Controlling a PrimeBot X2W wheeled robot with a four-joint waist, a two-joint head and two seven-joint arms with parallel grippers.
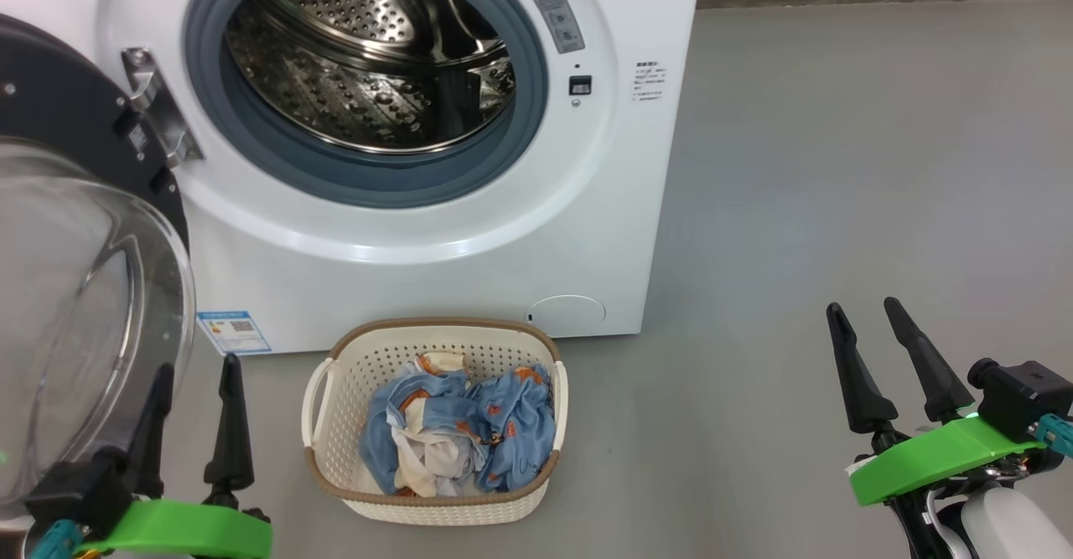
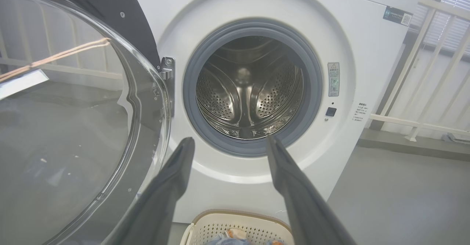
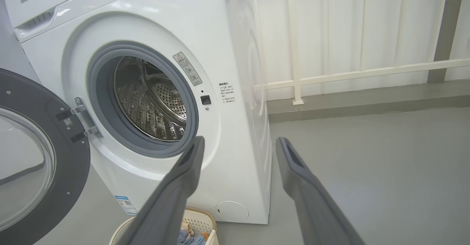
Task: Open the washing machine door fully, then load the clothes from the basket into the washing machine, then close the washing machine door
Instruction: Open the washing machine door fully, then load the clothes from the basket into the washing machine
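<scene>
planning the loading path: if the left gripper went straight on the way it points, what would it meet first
Likely the washing machine: the left gripper aims at the lower gasket of the open drum mouth. Depth unclear; it may pass inside.

In the head view the top edge cuts off the upper part of the washing machine (image 1: 469, 240), and the left edge cuts the washing machine door (image 1: 75, 291). The print on the grey sticker (image 1: 555, 14) and on the blue label (image 1: 235, 332) is too small to read. The clothes (image 1: 469, 433) hide the bottom of the basket (image 1: 352, 391). In both wrist views the bottom edge cuts this basket.
</scene>
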